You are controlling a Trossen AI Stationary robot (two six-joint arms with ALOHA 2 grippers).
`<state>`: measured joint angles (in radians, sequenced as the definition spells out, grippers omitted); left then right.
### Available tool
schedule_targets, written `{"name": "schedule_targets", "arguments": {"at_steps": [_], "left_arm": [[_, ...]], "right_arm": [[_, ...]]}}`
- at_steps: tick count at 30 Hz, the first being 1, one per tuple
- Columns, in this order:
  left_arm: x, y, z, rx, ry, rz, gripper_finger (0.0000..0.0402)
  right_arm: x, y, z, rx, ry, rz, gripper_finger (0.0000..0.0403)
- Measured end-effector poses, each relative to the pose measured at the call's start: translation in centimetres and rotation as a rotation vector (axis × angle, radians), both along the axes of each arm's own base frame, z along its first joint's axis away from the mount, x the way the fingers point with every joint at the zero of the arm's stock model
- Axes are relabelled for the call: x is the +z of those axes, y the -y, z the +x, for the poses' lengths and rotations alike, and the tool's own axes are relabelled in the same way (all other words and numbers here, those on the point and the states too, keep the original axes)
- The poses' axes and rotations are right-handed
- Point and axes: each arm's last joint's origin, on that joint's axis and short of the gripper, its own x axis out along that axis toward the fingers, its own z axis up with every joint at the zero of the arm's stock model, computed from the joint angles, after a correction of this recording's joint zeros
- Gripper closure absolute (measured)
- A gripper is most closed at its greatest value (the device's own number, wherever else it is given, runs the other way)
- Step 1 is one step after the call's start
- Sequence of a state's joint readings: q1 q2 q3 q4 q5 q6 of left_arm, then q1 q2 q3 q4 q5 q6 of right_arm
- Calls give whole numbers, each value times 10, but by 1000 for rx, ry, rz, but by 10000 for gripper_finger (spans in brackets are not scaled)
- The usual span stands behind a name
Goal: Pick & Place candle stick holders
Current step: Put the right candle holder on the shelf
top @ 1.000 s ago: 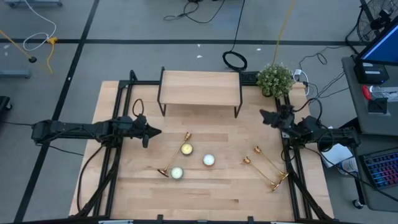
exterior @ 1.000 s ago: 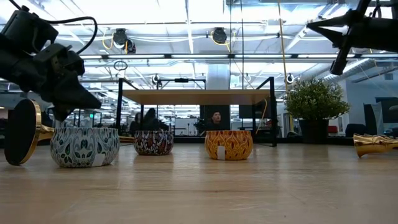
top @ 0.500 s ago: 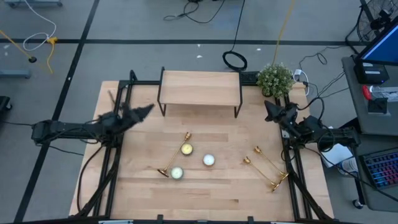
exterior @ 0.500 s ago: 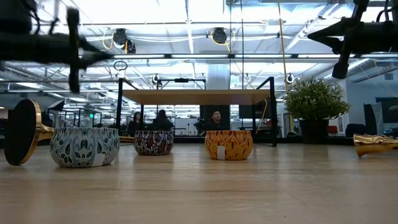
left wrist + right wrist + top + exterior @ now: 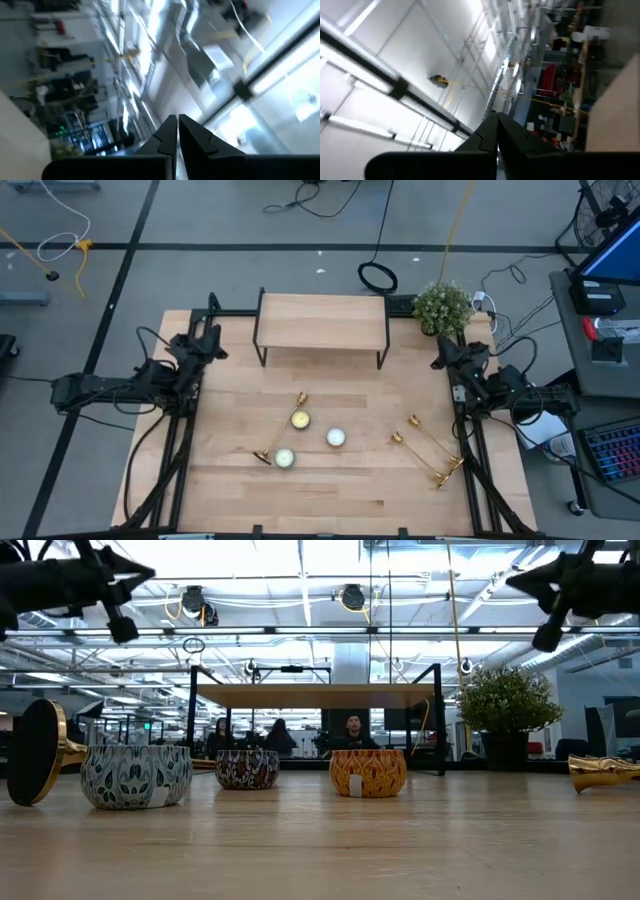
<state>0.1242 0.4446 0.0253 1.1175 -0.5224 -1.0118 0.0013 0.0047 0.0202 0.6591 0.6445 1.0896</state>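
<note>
L gripper (image 5: 210,340) at table's left edge, R gripper (image 5: 441,352) at right edge, both raised, fingers together, empty. Three candle stick holders (image 5: 283,427) lie flat on the table, one near tealights (image 5: 335,437), two together toward the right.

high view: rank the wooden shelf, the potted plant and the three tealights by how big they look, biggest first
1. Wooden shelf, clearly largest.
2. Potted plant.
3. Tealights: smallest, and the three look alike, so no ranking among them.
</note>
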Motion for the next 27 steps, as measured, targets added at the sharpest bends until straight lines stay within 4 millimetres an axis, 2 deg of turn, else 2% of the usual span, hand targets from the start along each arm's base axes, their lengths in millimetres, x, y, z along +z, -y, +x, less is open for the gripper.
{"name": "schedule_targets", "arguments": {"at_steps": [4,8,10,14,18,24,27], "left_arm": [[-2,3,4,-130,-39,70,380],[-6,5,8,-230,-78,80,380],[-8,5,10,-252,-102,67,380],[-11,5,12,-270,-127,47,380],[-12,6,13,-299,-134,52,380],[-13,8,14,-351,-157,87,380],[-13,8,15,-370,-168,95,380]], "right_arm": [[11,-4,1,5,-131,-276,395],[72,-10,-8,93,-153,-490,378],[93,-12,0,186,-299,-528,358],[118,-14,20,392,-661,-471,300],[122,-17,35,598,-1013,-329,239],[93,-24,41,921,-1660,12,165],[76,-36,48,1095,-1862,115,145]]}}
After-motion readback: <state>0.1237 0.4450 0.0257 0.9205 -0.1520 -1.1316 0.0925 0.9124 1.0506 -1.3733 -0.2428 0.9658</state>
